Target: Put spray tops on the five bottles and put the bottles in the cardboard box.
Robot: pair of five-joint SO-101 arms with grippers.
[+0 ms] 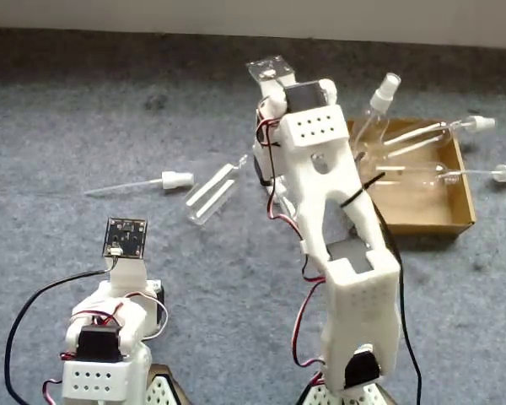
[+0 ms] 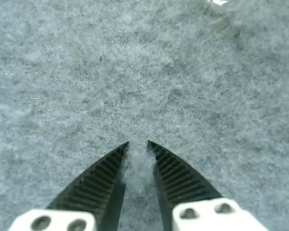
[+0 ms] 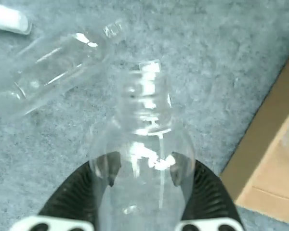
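My right gripper [image 3: 142, 166] is shut on a clear uncapped bottle [image 3: 144, 144], held by its body with the open neck pointing away from the wrist. A second clear bottle [image 1: 212, 194] [image 3: 53, 67] lies on the carpet just beyond it. A loose white spray top [image 1: 175, 179] [image 3: 7, 21] with its long tube lies beside that bottle. The cardboard box [image 1: 455, 202] [image 3: 274, 163] sits to the right and holds three bottles with spray tops [image 1: 413, 139]. My left gripper [image 2: 137, 143] hovers over bare carpet, its tips a narrow slit apart with nothing between them.
The right arm [image 1: 329, 169] stretches across the middle of the grey carpet and covers the box's left edge. The left arm [image 1: 110, 337] is folded at the front left. A band of darker carpet runs along the back.
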